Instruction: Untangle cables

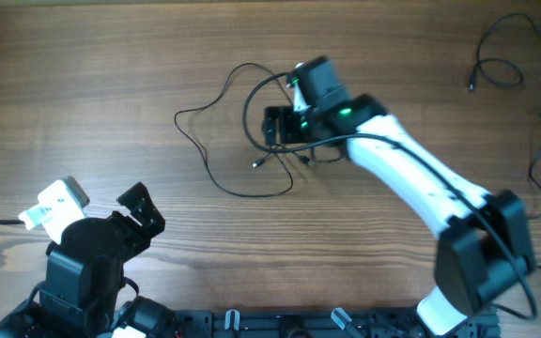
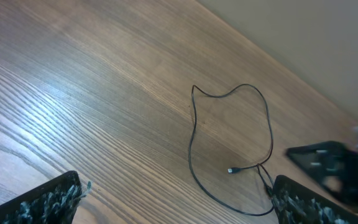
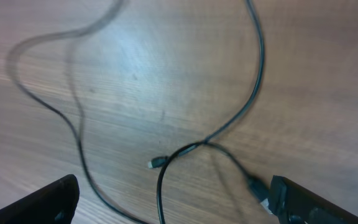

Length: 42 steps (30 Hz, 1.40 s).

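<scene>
**Both tools released as the right arm hangs over a looped cable on a wood-grain table**

Nearest the robot's base, the left tool sits at the front left of the table. Its black fingers are spread wide with nothing between them, well apart from the work. Toward mid-table, a thin black cable lies in loose loops that cross over themselves, and its small plug end rests on the wood inside the tangle. The white-and-black right arm reaches in from the front right. The right tool is directly above the crossing with its jaws wide apart and grasping nothing. The wrist view is blurred, so whether a finger touches the strand cannot be told. At the far right corner, more thin black cables lie apart from the tangle.
</scene>
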Motion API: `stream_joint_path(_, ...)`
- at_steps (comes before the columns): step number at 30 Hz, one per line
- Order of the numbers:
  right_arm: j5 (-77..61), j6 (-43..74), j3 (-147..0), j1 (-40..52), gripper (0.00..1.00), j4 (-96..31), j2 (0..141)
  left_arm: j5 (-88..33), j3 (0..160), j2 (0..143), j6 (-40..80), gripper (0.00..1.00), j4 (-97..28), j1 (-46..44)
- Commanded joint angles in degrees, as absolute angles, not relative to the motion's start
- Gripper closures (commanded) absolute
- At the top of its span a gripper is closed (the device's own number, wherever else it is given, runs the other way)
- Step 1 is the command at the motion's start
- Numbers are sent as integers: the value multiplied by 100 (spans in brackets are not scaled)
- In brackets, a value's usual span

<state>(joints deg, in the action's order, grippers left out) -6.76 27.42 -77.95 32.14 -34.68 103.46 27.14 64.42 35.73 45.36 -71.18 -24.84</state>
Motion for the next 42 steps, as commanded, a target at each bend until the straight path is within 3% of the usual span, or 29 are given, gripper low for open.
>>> stream_joint_path(1,217,3826,-7841,3468,0,-3400,10923,2703,6429,3568,4589,0,-7107,-2458)
stream_joint_path(9,154,4397,-7841,3778,4,-2965,11493,2703,6429,3568,4587,0,-7109,-2458)
stream_joint_path(14,220,4987,-7832,3859,27,-2899,11719,2703,6429,3568,4589,0,-7109,-2458)
stream_joint_path(22,528,5256,-7832,4014,33,-2808,12070,2703,6429,3568,4589,0,-7107,-2458)
stream_joint_path(24,541,5286,-7832,4025,38,-2788,12167,2703,6429,3568,4589,0,-7107,-2458)
stream_joint_path(30,681,5404,-7832,4040,69,-2764,12492,2703,6429,3568,4587,0,-7107,-2458)
stream_joint_path(38,816,4971,-7830,4056,91,-2766,12532,2703,6429,3568,4587,0,-7107,-2458)
stream_joint_path(42,751,4574,-7841,4053,95,-2759,12510,2703,6429,3568,4589,0,-7109,-2458)
